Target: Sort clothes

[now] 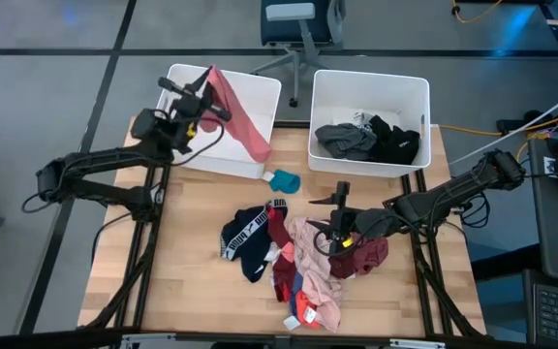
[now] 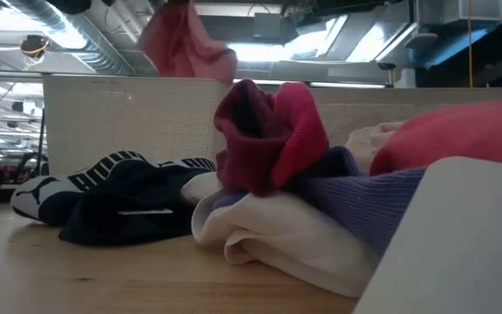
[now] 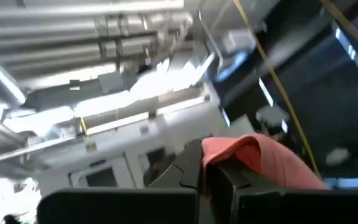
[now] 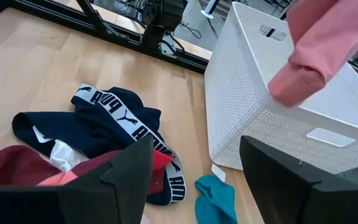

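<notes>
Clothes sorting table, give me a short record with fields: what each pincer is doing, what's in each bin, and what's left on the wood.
left pincer: shut on the pink garment, held over the left bin
right pincer: open, well above the clothes pile
left bin contents: none seen; the arm and pink garment hide part of it
right bin contents: grey and black garments
loose on table: teal garment beside the left bin; black garment with white lettered band at the pile's edge

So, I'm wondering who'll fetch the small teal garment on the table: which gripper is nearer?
Right. The right gripper hovers open over the pile, just short of the teal garment; the left gripper holds a pink garment above the far bin.
</notes>
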Robot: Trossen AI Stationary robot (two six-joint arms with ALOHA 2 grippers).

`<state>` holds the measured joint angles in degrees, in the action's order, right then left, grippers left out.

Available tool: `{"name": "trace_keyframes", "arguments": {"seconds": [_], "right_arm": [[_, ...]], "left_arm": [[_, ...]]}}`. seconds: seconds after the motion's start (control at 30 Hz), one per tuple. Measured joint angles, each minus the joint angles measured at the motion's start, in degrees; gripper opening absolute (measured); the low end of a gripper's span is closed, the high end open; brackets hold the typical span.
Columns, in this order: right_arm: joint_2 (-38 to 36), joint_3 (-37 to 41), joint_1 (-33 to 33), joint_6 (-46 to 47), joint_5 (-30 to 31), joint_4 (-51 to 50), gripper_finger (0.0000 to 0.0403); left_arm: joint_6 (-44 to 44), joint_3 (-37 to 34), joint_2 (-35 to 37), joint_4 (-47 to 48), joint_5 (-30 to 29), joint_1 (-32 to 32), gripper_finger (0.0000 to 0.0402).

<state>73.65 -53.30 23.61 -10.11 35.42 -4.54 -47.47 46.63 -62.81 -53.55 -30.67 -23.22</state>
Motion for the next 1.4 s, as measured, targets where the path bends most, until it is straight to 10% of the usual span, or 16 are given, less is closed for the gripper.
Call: {"name": "trace_keyframes", "arguments": {"seconds": [0.57,0.97,1.4], "right_arm": [[0.01,0.0,-0.02,0.0,0.0,-0.07,0.0241],[0.02,0.0,0.0,0.0,-0.04,-0.25,0.0241],[0.26,0.04,0.0,2.42,-0.52,-1.91,0.0241]], "left_arm": [[23.74,0.01,-0.02,40.67,0.02,-10.79,0.0016],[35.03,0.74,1.15,52.99,5.83,-9.35,0.0168],[53.16,12.22,6.45,102.71,15.27,-1.26,0.0208]]}}
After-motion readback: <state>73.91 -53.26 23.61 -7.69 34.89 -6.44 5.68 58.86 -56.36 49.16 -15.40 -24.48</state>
